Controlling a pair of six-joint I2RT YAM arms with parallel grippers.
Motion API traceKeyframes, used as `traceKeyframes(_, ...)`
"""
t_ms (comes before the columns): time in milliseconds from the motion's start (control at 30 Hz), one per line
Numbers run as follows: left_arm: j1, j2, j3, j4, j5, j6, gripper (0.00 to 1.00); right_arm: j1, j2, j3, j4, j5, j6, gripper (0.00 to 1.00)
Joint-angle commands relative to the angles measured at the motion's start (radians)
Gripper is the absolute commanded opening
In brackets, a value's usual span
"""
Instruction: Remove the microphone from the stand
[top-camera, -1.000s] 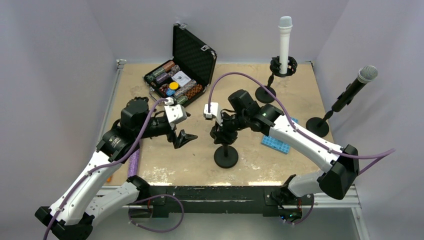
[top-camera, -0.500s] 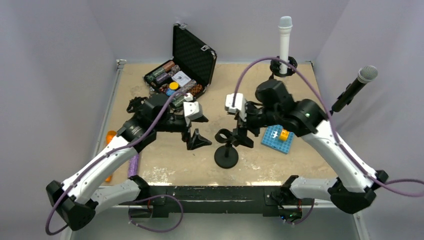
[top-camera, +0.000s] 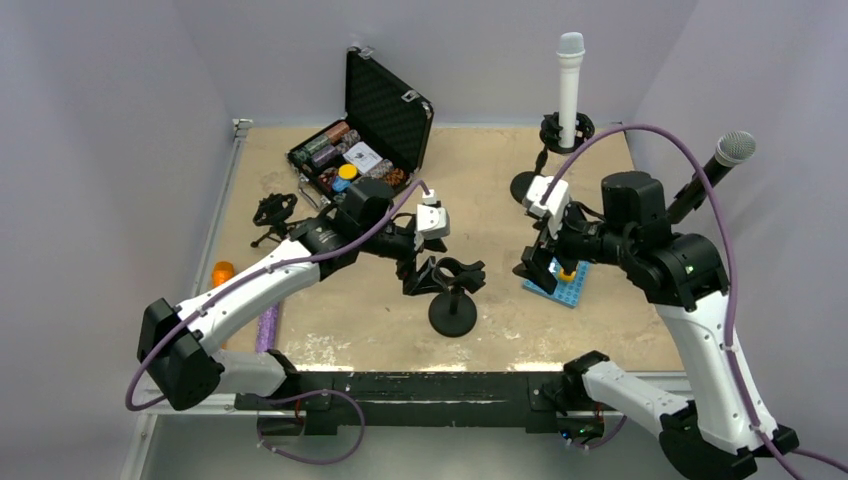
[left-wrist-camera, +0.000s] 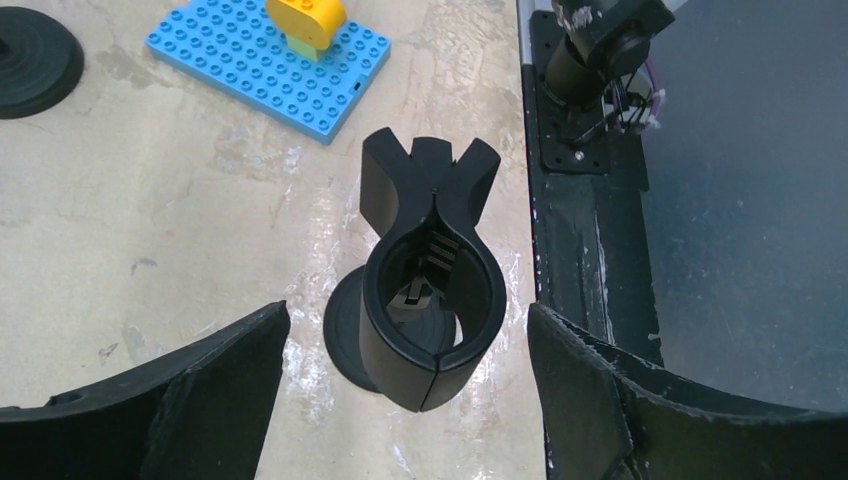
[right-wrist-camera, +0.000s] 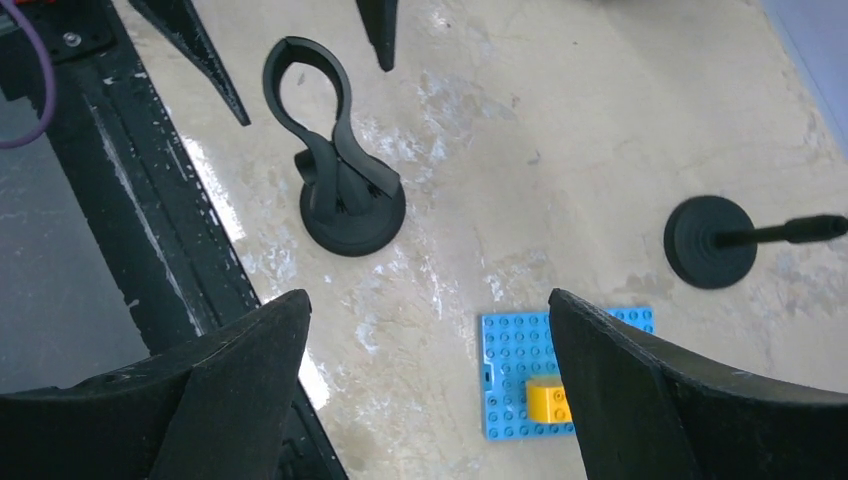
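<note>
At mid-desk (top-camera: 330, 300), the left gripper (left-wrist-camera: 408, 320) has its jaws spread wide right by the short stand's clip (left-wrist-camera: 430, 280), holding nothing. The right gripper (right-wrist-camera: 428, 300) is wide open too, also empty. The white microphone (top-camera: 569, 75) sits upright in the back stand (top-camera: 565, 132).

no legible text, brand or no. in any view. white card (top-camera: 362, 156) in the open case (top-camera: 388, 108): any print too small to read. blue stud plate (left-wrist-camera: 268, 62) shows no lettering at this res.
</note>
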Motion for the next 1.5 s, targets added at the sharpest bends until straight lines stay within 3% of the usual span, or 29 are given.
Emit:
traceKeyframes(0,-0.019,0.02,0.043,0.015,0.03,0.075,0.89,-0.078,-0.051,-0.036,0.025,-0.026,0.01,0.91)
traceKeyframes(100,-0.019,0.022,0.051,0.027,0.053,0.072,0.82,-0.132,-0.065,-0.062,0.044,-0.048,0.028,0.91)
traceKeyframes(400,-0.019,0.008,0.08,0.012,0.057,0.08,0.36,-0.18,-0.076,-0.124,0.069,-0.089,0.039,0.89)
traceKeyframes(433,-0.019,0.001,0.083,-0.003,0.049,0.083,0.3,-0.18,-0.075,-0.127,0.073,-0.088,0.038,0.89)
traceKeyframes(500,-0.018,-0.015,0.082,-0.029,-0.014,0.078,0.04,-0.18,-0.073,-0.13,0.077,-0.087,0.038,0.89)
traceKeyframes(533,-0.016,-0.028,0.073,-0.024,-0.067,0.062,0.0,-0.179,-0.072,-0.13,0.078,-0.085,0.036,0.89)
traceKeyframes(733,0.047,-0.083,0.015,-0.007,-0.316,0.065,0.0,-0.181,-0.073,-0.138,0.079,-0.088,0.036,0.89)
traceKeyframes(1100,0.254,-0.1,0.029,-0.03,-0.587,0.18,0.0,-0.182,-0.017,-0.088,0.081,-0.107,0.037,0.89)
traceKeyframes(1233,0.319,-0.088,0.038,-0.065,-0.638,0.102,0.0,-0.181,0.009,-0.066,0.083,-0.113,0.044,0.88)
traceKeyframes(1467,0.375,-0.131,-0.005,-0.093,-0.724,0.109,0.0,-0.181,0.041,-0.037,0.094,-0.105,0.06,0.88)
